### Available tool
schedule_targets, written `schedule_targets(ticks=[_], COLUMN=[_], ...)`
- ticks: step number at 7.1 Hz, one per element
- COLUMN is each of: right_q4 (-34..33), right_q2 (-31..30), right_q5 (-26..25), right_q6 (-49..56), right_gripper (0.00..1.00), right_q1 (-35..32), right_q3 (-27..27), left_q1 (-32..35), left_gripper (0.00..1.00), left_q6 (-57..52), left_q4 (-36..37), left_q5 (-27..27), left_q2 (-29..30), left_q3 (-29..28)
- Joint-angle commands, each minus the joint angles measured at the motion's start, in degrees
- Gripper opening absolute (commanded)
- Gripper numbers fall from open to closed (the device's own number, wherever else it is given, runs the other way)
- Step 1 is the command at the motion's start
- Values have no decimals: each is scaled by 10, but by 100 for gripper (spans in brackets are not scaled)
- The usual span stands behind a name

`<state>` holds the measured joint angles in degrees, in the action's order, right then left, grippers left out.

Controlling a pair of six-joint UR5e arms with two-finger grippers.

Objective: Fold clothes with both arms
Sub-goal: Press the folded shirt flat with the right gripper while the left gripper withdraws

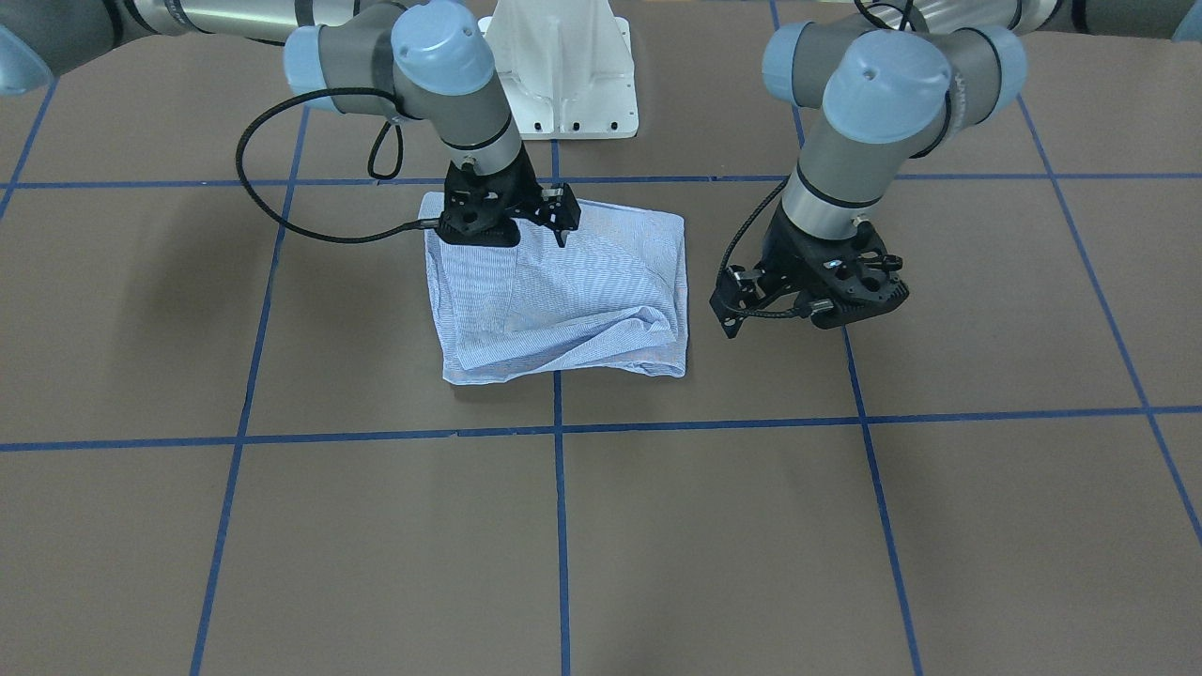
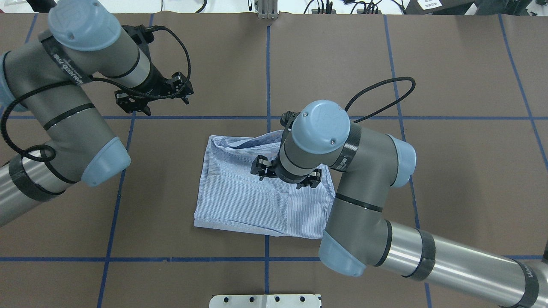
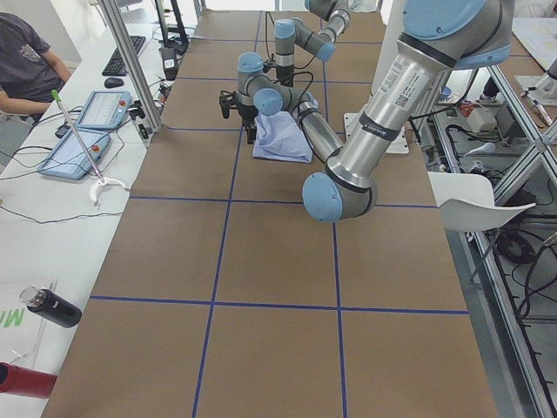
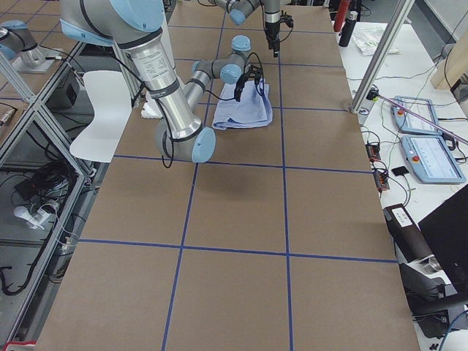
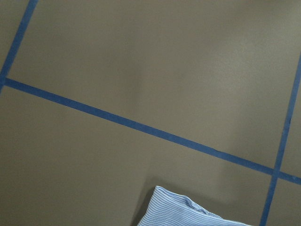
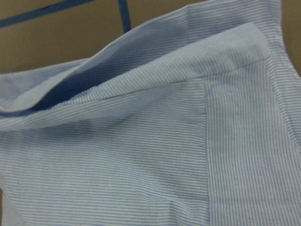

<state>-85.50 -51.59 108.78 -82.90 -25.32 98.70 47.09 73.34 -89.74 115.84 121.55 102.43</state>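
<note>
The light blue striped shirt (image 1: 563, 300) lies folded into a rough rectangle at the table's middle, its edge toward the operators' side rumpled. It also shows in the overhead view (image 2: 239, 196). My right gripper (image 1: 521, 239) points down over the shirt's edge nearest the robot base, jaws spread and fingertips above the cloth, gripping nothing; from overhead it (image 2: 284, 176) is partly hidden by its wrist. The right wrist view shows mostly shirt folds (image 6: 141, 155). My left gripper (image 1: 779, 319) hovers open and empty over bare table beside the shirt (image 2: 167, 107). The left wrist view shows a shirt corner (image 5: 188, 212).
The brown table has a grid of blue tape lines (image 1: 559, 427). The white pedestal base (image 1: 563, 75) stands behind the shirt. A side desk with tablets (image 3: 87, 131) and a seated person (image 3: 26, 61) runs along the table's operator side.
</note>
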Motion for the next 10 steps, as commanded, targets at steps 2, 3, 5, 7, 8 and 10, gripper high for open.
schedule_targets(ticks=[2, 3, 5, 7, 8, 10], right_q4=[3, 21, 76, 93, 127, 154], right_q2=[50, 75, 110, 141, 155, 176], right_q5=[-69, -83, -99, -108, -108, -134], right_q6=[105, 109, 115, 138, 143, 156], right_gripper=[100, 100, 100, 100, 100, 100], right_q1=[20, 20, 14, -14, -32, -46], right_q3=[-98, -137, -209, -256, -288, -322], left_q1=[14, 15, 21, 22, 22, 23], left_gripper=[100, 100, 100, 100, 100, 100], left_q6=[-19, -19, -19, -19, -19, -19], left_q4=[4, 4, 4, 4, 4, 4], left_q5=[0, 0, -1, -1, -2, -3], left_q2=[-17, -17, -18, -17, -18, -18], left_q3=[11, 10, 8, 6, 5, 4])
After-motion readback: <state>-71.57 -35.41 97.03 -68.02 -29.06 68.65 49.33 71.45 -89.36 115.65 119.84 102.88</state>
